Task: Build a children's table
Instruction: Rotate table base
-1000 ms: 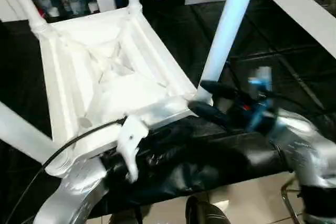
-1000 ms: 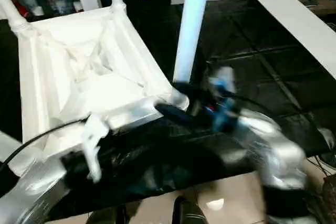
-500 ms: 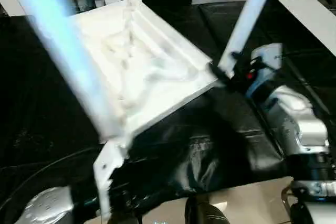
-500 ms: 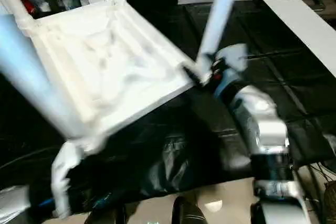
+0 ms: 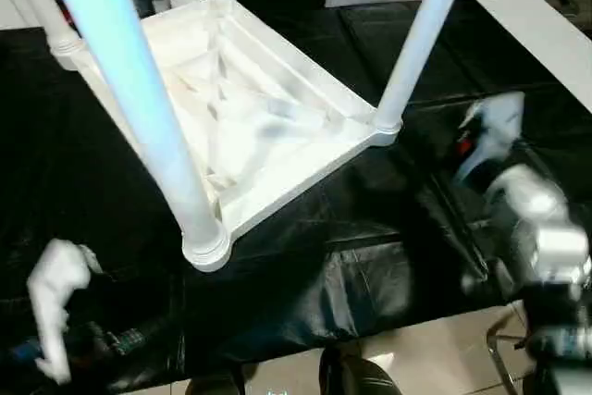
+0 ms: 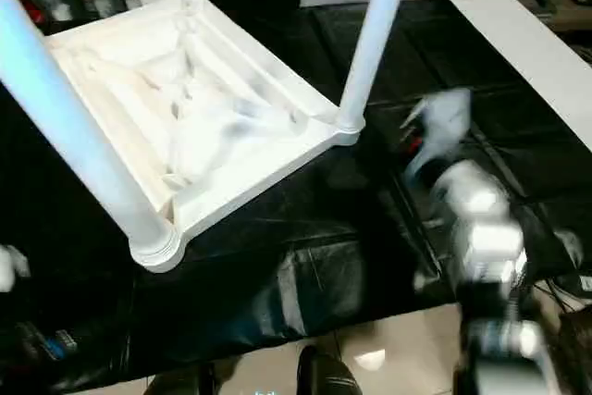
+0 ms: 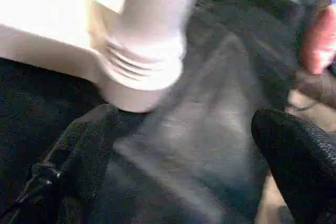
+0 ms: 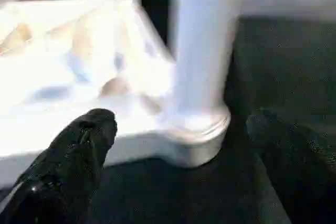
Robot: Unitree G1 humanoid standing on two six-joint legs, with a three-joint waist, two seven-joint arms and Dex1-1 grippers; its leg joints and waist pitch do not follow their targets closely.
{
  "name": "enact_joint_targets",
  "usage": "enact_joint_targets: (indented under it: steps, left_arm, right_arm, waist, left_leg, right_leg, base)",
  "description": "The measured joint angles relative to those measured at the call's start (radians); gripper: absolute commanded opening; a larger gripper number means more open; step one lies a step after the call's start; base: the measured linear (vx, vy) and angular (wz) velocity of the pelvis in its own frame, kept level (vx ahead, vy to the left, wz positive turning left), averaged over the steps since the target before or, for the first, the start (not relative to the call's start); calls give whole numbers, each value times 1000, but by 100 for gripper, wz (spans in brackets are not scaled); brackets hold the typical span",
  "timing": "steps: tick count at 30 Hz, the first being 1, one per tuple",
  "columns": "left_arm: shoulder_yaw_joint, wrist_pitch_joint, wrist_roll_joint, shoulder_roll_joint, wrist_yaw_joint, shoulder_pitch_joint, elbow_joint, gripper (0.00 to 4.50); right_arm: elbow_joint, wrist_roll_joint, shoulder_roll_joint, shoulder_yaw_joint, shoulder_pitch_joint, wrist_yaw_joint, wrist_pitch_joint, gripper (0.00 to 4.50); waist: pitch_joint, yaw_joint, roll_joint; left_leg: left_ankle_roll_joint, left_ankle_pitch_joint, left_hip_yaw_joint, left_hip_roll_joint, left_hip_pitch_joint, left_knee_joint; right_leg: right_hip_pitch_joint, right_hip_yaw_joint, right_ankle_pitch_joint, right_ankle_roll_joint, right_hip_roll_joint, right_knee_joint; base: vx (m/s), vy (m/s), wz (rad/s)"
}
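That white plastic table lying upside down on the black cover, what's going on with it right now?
A humanoid robot is assembling the white plastic children's table, which lies upside down on a black covered work surface with its ribbed underside facing up. All four tapered tube legs stand in the corner sockets. Neither gripper holds it: the left gripper is open beside the near corner leg, and the right gripper is open facing the leg on the robot's right, touching nothing.

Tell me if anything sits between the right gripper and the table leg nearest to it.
Nothing visible does. In the right wrist view the right gripper is open, its two black fingers spread either side of the leg seated in its corner socket, with bare black table covering in the gap.
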Motion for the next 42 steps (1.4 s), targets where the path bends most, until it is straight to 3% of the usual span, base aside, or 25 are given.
enact_joint_targets:
  steps: [5, 9, 11, 14, 20, 26, 33, 42]
  left_arm:
    - [25, -13, -32, 22, -5, -98, 81, 448]
    - [3, -8, -64, -2, 18, -199, 82, 448]
    - [-49, 5, -84, -50, 47, -279, 76, 448]
    - [-122, 8, -87, -88, 70, -325, 75, 448]
    - [-235, 11, -74, -170, 123, -403, 80, 448]
    - [-322, 69, -113, -211, 149, -406, 18, 448]
    - [-462, 100, -115, -290, 178, -441, -8, 448]
    - [-615, 72, -85, -402, 198, -539, -2, 448]
  right_arm:
    - [-93, -11, 29, 65, 90, 14, 60, 450]
    - [-120, -51, 59, 118, 109, -16, 77, 450]
    - [-121, -80, 94, 154, 105, -55, 89, 450]
    - [-115, -100, 127, 193, 103, -91, 101, 450]
    - [35, -176, 178, 201, 21, -175, 65, 450]
    - [43, -194, 173, 206, 11, -199, 64, 450]
    - [51, -213, 156, 172, 18, -218, 63, 450]
    - [57, -230, 185, 166, 18, -232, 56, 450]
  waist:
    - [0, 1, 1]
    - [0, 0, 1]
    - [0, 0, 1]
    - [0, 0, 1]
    - [0, -1, 1]
    - [-1, 0, -2]
    - [-1, -29, -4]
    - [-1, -42, -3]
  left_leg:
    - [-2, 1, 0, 0, 1, 0]
    - [-3, 2, 1, 0, 2, 1]
    - [-6, 3, 1, 0, 3, 1]
    - [-7, 4, 1, 0, 3, 2]
    - [-7, 4, 1, 0, 5, 4]
    - [-8, 3, 2, -1, 5, 6]
    - [-9, 4, 3, 0, 7, 7]
    - [-9, 3, 3, 0, 10, 7]
  right_leg:
    - [0, 1, 1, -2, 0, 0]
    - [0, 3, 5, -8, 0, 0]
    - [1, 3, 5, -7, 0, 1]
    - [0, 3, 6, -7, 0, 3]
    - [0, 4, 6, -7, 0, 9]
    - [-1, 6, 6, -7, 0, 13]
    - [-1, 8, 4, -3, 2, 16]
    - [-1, 10, 4, -3, 3, 16]
  base:
    - [0, 0, 0]
    - [0, 0, 0]
    - [0, 0, 0]
    - [0, 0, 0]
    - [0, 0, 0]
    - [0, 0, 0]
    - [0, 0, 0]
    - [0, 0, 0]
